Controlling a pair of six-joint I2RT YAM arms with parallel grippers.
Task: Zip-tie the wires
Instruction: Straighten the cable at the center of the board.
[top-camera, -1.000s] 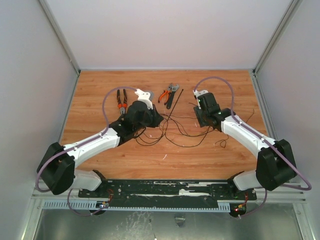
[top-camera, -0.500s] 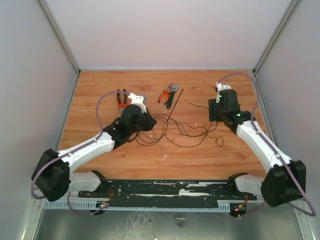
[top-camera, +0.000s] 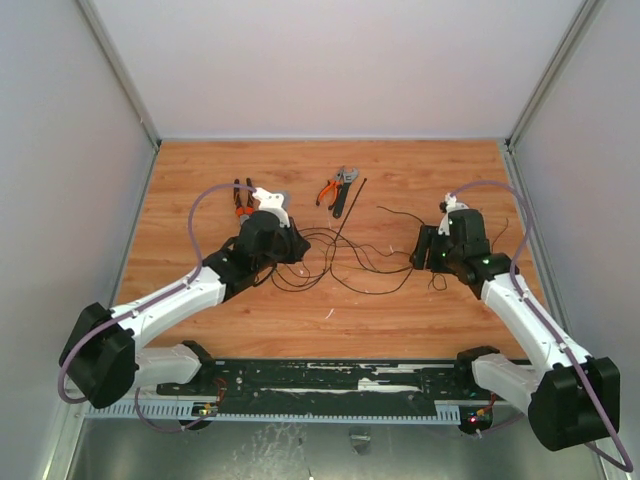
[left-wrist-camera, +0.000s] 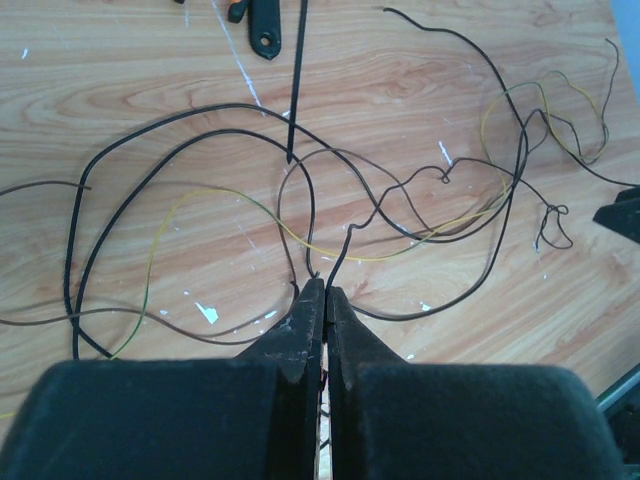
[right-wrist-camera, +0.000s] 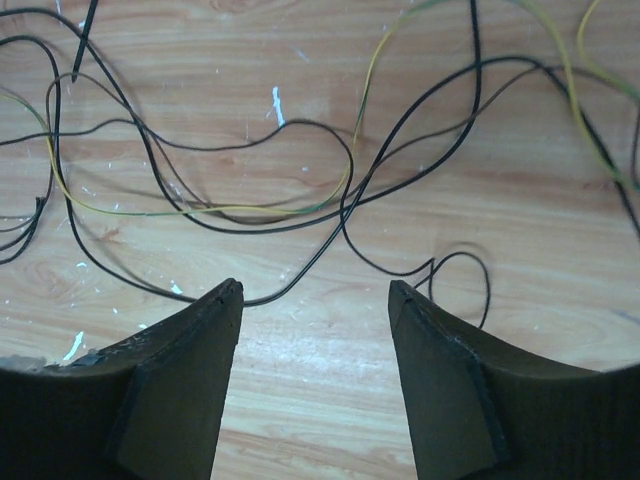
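The wires (top-camera: 350, 262) sprawl in loose black, brown and yellow loops across the middle of the wooden table. My left gripper (top-camera: 292, 242) sits at their left end, shut on a few strands that run out from between its tips (left-wrist-camera: 325, 287). My right gripper (top-camera: 420, 252) hovers low at the right end of the tangle. It is open, with bare wood between its fingers (right-wrist-camera: 232, 295), and the nearest wire loops (right-wrist-camera: 300, 222) lie just beyond them. The zip tie (top-camera: 349, 205) lies straight on the table behind the wires and is also seen in the left wrist view (left-wrist-camera: 296, 80).
Orange-handled pliers (top-camera: 338, 188) lie next to the zip tie's far end. A second pair of pliers (top-camera: 242, 198) lies behind my left arm. Grey walls enclose the table (top-camera: 200, 300) on three sides.
My right arm has swung from the back right toward the near side and down to the wires' right end, its jaws widening. My left gripper has shifted slightly left.
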